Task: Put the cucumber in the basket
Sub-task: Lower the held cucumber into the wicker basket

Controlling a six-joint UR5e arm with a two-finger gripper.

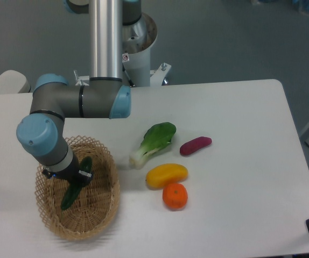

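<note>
White bench (240,134): tool (72,180) pinching the cucumber (75,185) mid-length over the basket (106,215); a stiff, smooth, probably slippery item, best gripped centrally.

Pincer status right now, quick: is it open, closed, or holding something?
Pincer: closed on the cucumber, holding it over the inside of the wicker basket.

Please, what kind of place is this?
Probably a robotics lab or test room: a robot arm stands at a plain white table, on which toy-like vegetables and a wicker basket are laid out, above a grey floor.
</note>
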